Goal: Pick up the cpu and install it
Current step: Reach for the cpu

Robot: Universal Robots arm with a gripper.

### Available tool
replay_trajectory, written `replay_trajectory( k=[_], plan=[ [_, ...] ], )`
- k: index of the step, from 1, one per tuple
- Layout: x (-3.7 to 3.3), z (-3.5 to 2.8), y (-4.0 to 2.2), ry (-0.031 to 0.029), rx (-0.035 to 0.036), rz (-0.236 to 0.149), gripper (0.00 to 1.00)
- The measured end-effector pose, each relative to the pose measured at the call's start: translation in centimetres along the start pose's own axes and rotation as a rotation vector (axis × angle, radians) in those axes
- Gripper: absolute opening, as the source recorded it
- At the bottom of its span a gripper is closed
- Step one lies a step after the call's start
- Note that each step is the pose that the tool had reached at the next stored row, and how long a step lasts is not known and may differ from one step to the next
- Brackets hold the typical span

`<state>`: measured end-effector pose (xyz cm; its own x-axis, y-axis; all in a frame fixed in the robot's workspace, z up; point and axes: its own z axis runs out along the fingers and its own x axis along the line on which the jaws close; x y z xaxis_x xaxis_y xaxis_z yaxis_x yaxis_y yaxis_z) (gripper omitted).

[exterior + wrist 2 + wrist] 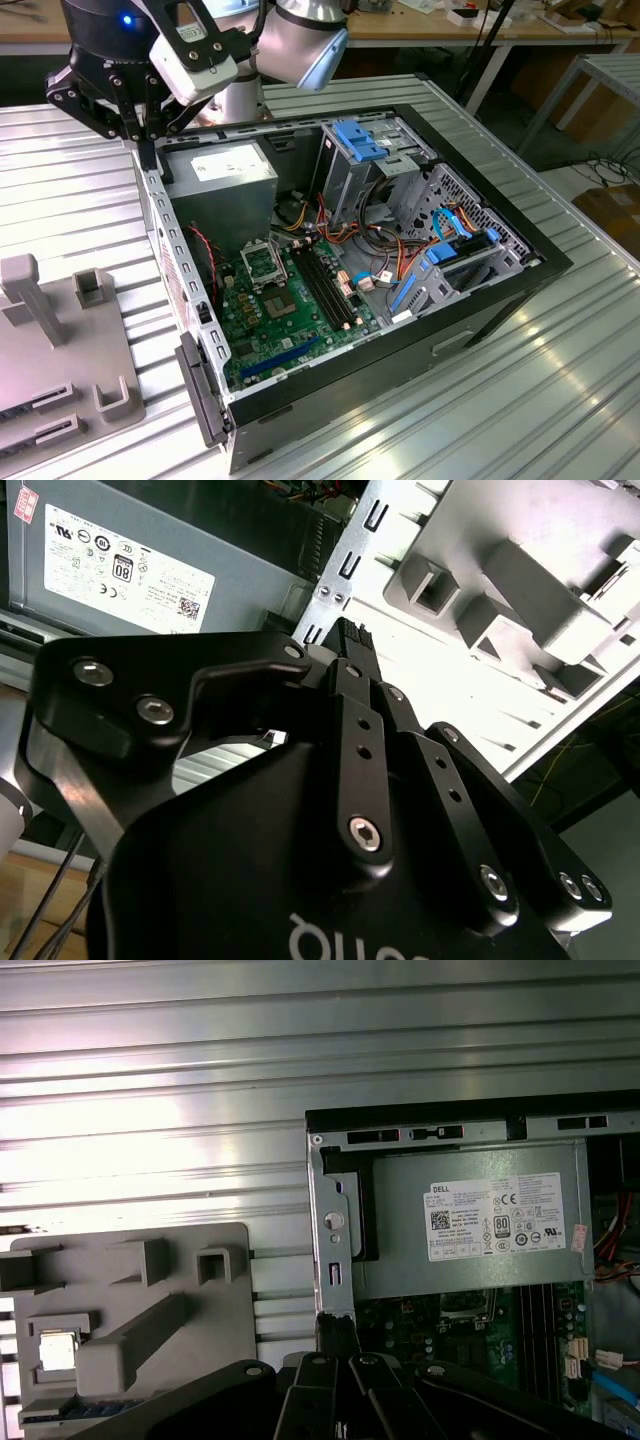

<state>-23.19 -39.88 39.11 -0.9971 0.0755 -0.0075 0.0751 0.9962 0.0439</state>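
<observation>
1. Ribbed silver metal table [560,400]: it carries the computer case and the fixture plate.
2. Open black tower computer case [500,290]: it lies on its side, interior facing up.
3. Grey moulded fixture plate with raised blocks [60,370]: it sits on the table just beside the case, at the exterior view's left.
4. Big grey box-shaped power supply [222,172]: it sits inside the case.
5. Green motherboard [270,320]: it lies on the case floor.
6. Your black gripper [146,150]: it hangs over the case's silver side wall by the power supply. Its fingers are drawn together and hold nothing.
7. Hollow silver socket frame [262,262]: it sits on the motherboard, near the power supply.
8. Small flat silver-grey square cpu [57,1350]: it rests in a recess of the fixture plate, well apart from the gripper.
</observation>
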Motion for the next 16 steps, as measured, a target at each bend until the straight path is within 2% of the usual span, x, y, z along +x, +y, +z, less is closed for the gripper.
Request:
replay_trajectory(
  k=[16],
  plan=[
    [1.52, -0.02, -0.12, 0.0001, 0.0, 0.0, 0.11]
  ],
)
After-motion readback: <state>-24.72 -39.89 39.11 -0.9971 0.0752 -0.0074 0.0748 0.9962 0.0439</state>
